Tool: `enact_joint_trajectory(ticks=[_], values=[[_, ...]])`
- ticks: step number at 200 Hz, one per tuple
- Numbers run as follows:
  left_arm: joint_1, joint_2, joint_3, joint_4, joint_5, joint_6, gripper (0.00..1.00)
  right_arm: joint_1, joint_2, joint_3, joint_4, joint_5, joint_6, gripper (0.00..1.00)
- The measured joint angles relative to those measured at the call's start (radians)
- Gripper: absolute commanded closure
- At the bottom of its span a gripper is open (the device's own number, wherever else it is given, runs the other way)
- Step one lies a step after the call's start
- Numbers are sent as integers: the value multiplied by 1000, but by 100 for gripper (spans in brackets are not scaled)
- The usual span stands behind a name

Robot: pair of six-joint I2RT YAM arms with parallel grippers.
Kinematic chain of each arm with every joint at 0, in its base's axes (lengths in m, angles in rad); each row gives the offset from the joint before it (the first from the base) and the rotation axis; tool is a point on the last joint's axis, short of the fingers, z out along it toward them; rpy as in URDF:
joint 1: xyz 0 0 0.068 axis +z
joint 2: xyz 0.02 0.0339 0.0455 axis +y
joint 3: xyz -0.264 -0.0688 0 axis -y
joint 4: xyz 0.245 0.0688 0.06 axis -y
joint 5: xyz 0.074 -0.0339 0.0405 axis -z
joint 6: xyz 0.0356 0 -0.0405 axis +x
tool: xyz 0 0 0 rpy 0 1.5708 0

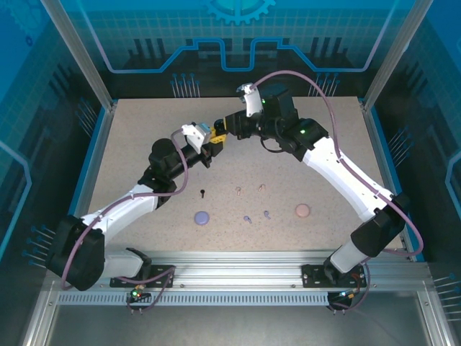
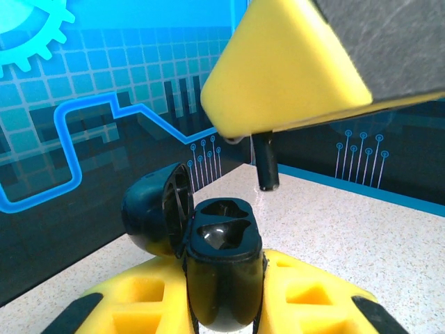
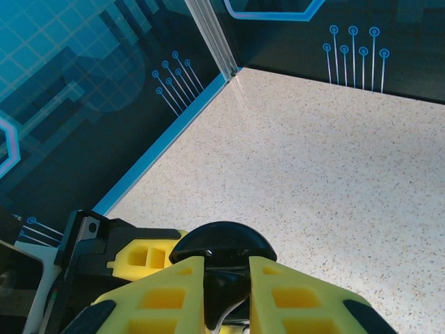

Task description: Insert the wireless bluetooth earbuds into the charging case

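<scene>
Table (image 1: 144, 151): speckled beige.
Left gripper (image 1: 217, 143): clamped on open case (image 2: 222, 275).
Right gripper (image 3: 221, 296): pinching black earbud (image 2: 265, 165); I'd lower it straight.

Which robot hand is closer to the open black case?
Left. The left gripper has its jaws shut on the black case, holding it up. The right gripper hangs just above it, pinching a black earbud that is not touching the case.

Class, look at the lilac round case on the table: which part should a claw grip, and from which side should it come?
Grip the lilac case across its opposite edges, coming straight down from above. It lies flat on the table as a low round disc, so probably only its sides offer hold, in any direction.
</scene>
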Motion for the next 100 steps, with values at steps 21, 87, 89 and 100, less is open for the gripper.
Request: enact_joint_trajectory(ticks=[21,87,89,100], values=[[0,-8,0,0,0,0,100,0,4,0,3,0,3,81],[-1,-23,-1,-4,1,0,100,0,20,0,25,1,10,82],[-1,-24,-1,-4,1,0,100,0,20,0,25,1,10,82],[-1,-28,-1,-5,2,0,100,0,23,0,25,0,10,82]])
